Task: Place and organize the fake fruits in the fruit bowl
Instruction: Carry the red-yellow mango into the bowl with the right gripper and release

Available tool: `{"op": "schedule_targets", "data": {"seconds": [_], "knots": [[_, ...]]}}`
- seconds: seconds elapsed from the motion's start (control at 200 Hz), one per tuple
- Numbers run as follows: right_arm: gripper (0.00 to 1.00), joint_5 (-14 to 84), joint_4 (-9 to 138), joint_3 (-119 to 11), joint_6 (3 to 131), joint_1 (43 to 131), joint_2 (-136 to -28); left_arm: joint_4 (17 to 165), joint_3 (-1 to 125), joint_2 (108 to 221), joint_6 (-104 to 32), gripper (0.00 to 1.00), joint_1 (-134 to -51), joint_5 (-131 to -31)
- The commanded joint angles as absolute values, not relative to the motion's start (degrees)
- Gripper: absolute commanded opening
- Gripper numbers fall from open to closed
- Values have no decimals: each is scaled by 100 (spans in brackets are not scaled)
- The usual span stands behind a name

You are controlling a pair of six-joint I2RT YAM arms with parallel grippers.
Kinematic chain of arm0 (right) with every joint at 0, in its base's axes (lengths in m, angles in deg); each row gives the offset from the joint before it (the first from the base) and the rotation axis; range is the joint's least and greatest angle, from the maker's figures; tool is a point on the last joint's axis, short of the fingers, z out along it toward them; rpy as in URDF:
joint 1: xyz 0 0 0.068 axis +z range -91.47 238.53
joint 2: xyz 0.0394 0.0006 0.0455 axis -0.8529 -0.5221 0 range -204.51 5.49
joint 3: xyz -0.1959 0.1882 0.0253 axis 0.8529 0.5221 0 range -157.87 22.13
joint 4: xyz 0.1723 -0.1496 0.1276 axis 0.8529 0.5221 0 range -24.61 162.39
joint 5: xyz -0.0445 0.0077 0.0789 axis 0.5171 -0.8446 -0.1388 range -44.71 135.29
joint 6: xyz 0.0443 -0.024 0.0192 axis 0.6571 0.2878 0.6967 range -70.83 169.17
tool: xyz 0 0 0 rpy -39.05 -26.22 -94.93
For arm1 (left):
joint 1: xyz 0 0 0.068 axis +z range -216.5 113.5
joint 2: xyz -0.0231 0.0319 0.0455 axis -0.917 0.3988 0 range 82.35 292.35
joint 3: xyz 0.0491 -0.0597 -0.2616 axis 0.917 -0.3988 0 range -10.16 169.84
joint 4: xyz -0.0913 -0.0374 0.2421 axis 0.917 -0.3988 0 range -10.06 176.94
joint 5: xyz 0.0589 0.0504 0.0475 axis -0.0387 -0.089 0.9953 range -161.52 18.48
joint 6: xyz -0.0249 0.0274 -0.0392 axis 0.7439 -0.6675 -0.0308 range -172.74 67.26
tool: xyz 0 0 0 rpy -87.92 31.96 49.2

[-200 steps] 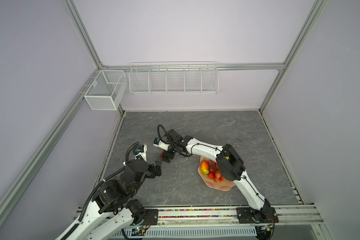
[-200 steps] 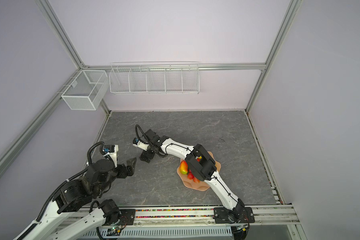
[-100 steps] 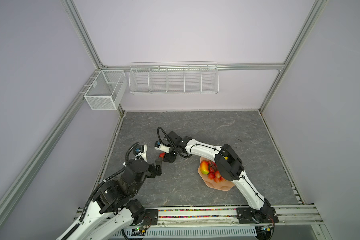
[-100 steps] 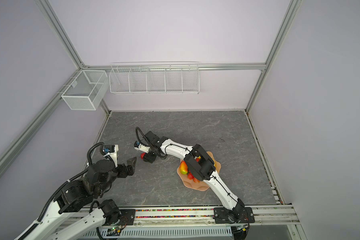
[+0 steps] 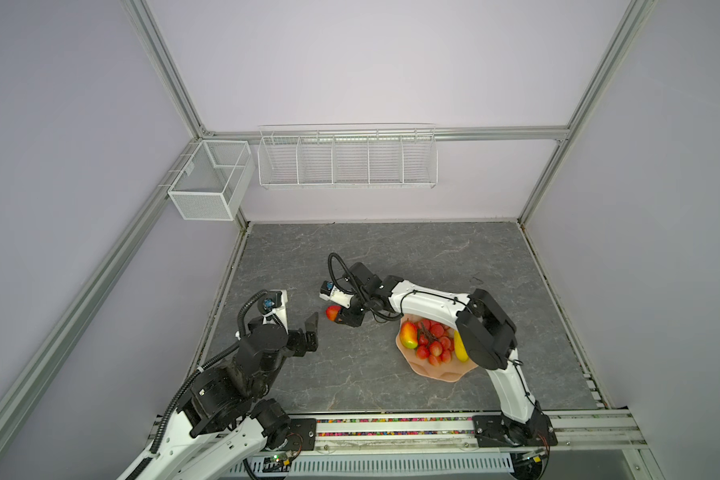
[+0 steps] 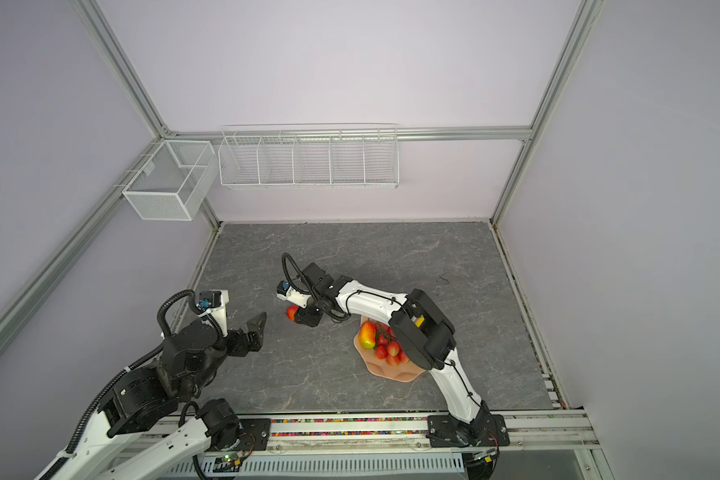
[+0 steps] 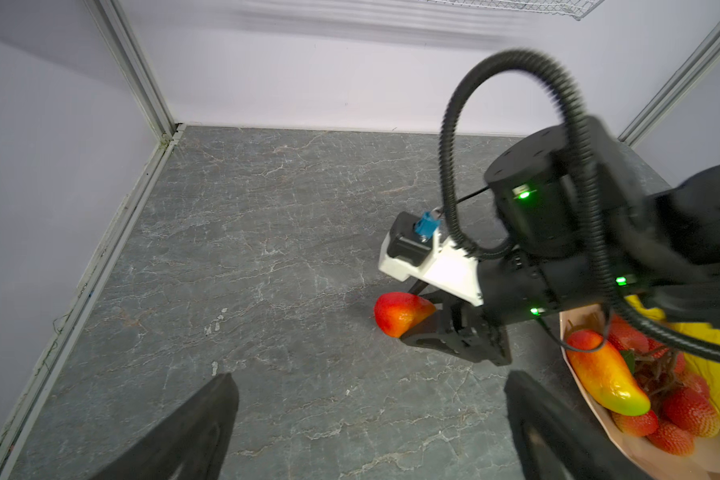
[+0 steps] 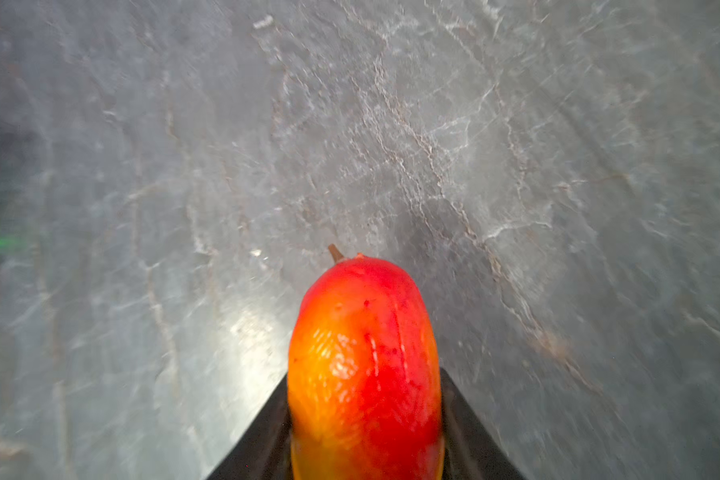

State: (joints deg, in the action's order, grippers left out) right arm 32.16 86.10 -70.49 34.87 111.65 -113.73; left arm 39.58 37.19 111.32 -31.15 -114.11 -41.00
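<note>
The red-orange mango-like fruit sits between the two black fingers of the right gripper, which press against both its sides, closed on it; its stem end points away from the wrist. In both top views it shows just left of frame centre, low over the grey marbled tabletop; whether it touches the surface I cannot tell. In the left wrist view it lies at mid-frame, its red end free and its other end hidden by the gripper.

To its right, at centre-right in both top views, stands the peach-pink fruit bowl. Inside lie a second mango-like fruit at the left rim, a bunch of red berries in the middle, and a yellow fruit on the right. The right arm's black elbow joint hangs over the bowl's right side and hides part of the yellow fruit; in a top view it covers that fruit almost altogether.

The left gripper hovers at lower left of the fruit, jaws spread wide and empty, apart from it.

Further out, a mesh basket hangs on the left wall and a long divided wire basket on the back wall, at upper centre-left. No readable writing shows anywhere.
</note>
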Motion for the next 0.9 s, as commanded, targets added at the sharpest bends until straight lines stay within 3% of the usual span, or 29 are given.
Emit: {"op": "schedule_targets", "data": {"seconds": [0.0, 0.41, 0.695, 0.895], "knots": [[46, 3032, 8451, -6422, 3669, 11143, -10188, 4208, 3621, 11190, -3348, 99, -11387, -4280], [47, 4320, 10736, -4001, 3678, 11144, -6909, 6951, 2785, 11721, -3852, 99, -11387, -7484], [47, 5126, 11986, -3719, 4295, 11144, -5815, 7256, 2960, 12765, -4490, 99, -11395, -7752], [49, 4928, 12123, -3545, 4403, 11197, -5956, 7539, 3066, 13144, -4369, 99, -11388, -8489]]}}
